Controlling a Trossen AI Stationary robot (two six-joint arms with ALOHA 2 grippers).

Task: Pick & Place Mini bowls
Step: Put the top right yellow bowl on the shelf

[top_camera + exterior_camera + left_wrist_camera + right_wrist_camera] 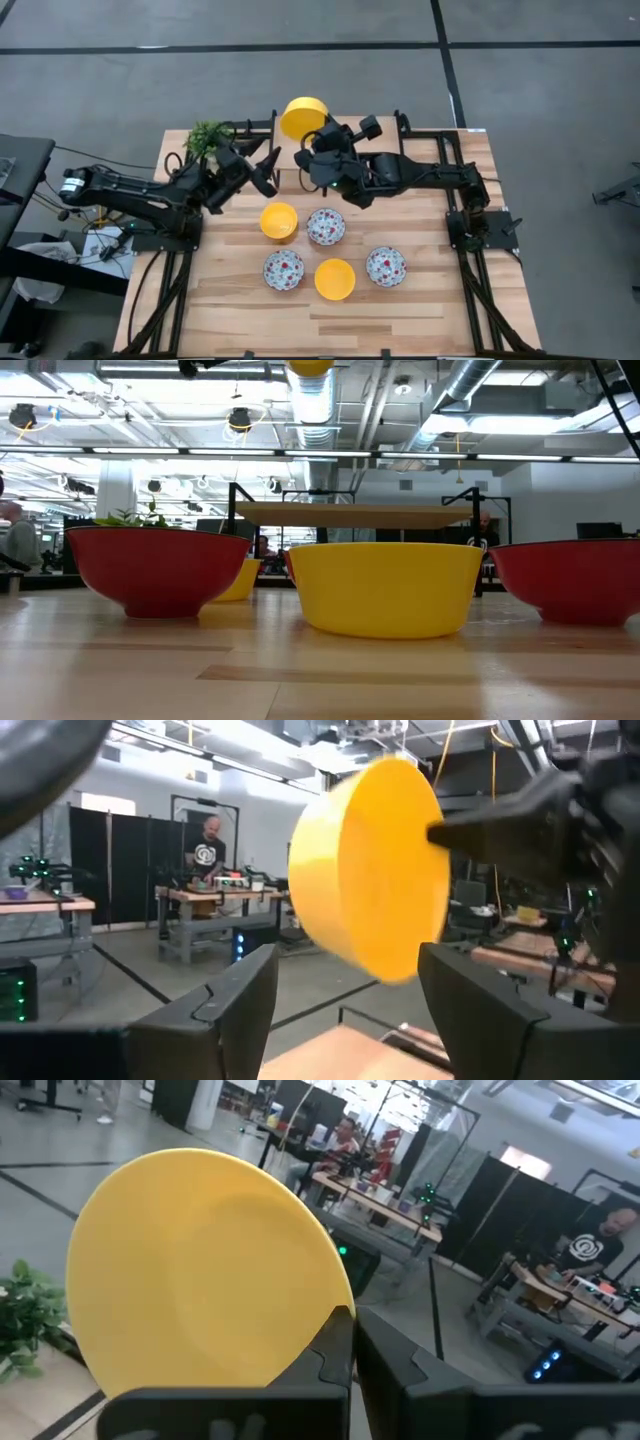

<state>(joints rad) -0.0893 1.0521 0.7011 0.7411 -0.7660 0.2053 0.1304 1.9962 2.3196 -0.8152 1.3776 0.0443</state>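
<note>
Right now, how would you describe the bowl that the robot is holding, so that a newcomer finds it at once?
Look at the far edge of the wooden table, beside the small green plant. There the right gripper is shut on the rim of a plain yellow bowl, held up in the air. The other two yellow bowls sit on the table among the flowered ones.

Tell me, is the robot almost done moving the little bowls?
I can't tell if any bowl is finished. Right now the right gripper is shut on one yellow bowl, lifted above the table's far edge near the green plant. The left gripper is open beside it, perhaps ready to take it. Five bowls wait on the table: two yellow, three floral.
</note>
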